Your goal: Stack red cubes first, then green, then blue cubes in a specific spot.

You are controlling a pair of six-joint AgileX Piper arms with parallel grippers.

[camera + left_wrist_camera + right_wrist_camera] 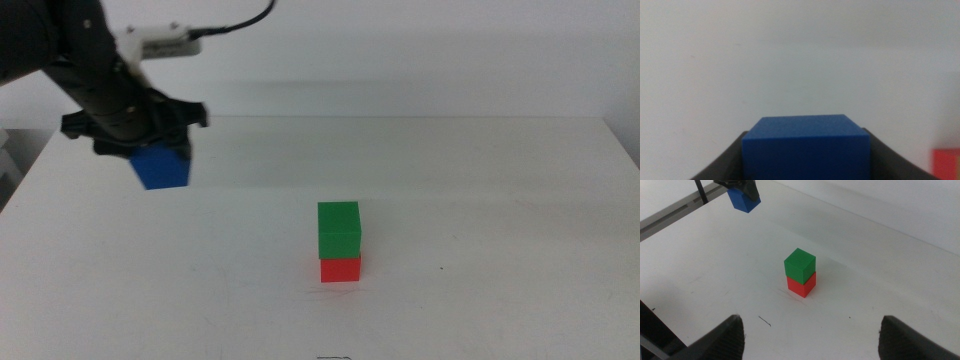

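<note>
Gripping the blue cube (161, 168) by two opposite flat faces above the worktop (480, 200), the left claw (150, 150) carries something stiff and probably light, well apart from the green cube (339, 230) on the red cube (341, 269), while the right claw (810, 335) waits open.

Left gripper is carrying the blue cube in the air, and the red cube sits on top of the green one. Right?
Not quite. In the middle view the green cube sits on the red cube, not under it. The left gripper does hold the blue cube aloft.
</note>
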